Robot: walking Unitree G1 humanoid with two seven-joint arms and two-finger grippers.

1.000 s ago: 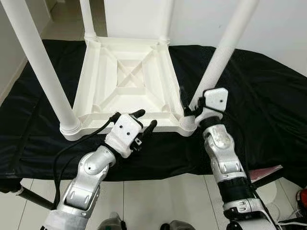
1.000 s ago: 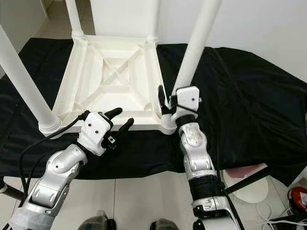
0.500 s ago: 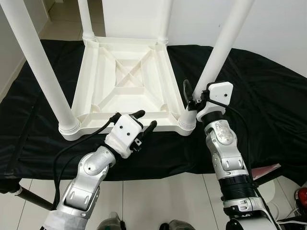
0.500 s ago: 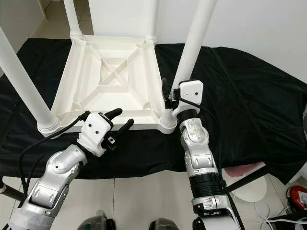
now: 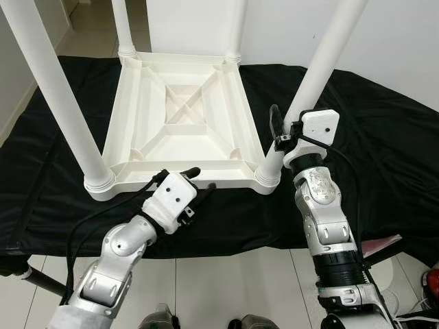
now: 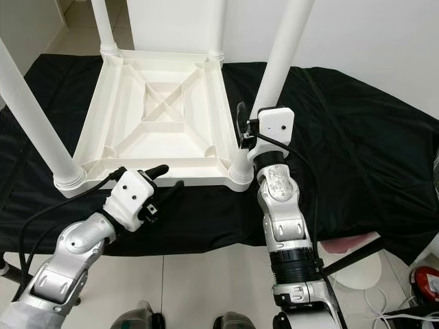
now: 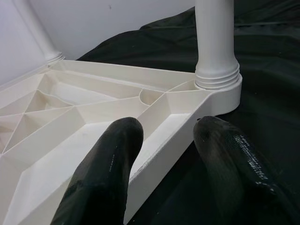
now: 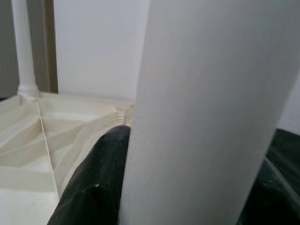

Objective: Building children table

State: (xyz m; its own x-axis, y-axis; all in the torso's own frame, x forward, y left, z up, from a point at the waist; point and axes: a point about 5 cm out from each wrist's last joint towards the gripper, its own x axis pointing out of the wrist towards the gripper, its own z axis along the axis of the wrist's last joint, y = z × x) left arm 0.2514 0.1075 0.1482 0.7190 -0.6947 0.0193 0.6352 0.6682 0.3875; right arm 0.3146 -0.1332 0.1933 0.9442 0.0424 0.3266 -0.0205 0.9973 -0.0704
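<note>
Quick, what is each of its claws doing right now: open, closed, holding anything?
Left gripper: open, holding nothing, its fingers astride the upturned table's near edge.
Right gripper: fingers around the near right table leg; grip firmness cannot be told.

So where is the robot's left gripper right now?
In the left eye view, the left gripper is low on the robot's left, fingers open at the near edge of the upside-down white table, which lies on the black cloth.

A home room: pale floor tiles (image 5: 226, 288), plain white walls (image 5: 405, 41), and a black cloth (image 5: 384, 157) spread out under an upturned white children's table (image 5: 182, 116).
</note>
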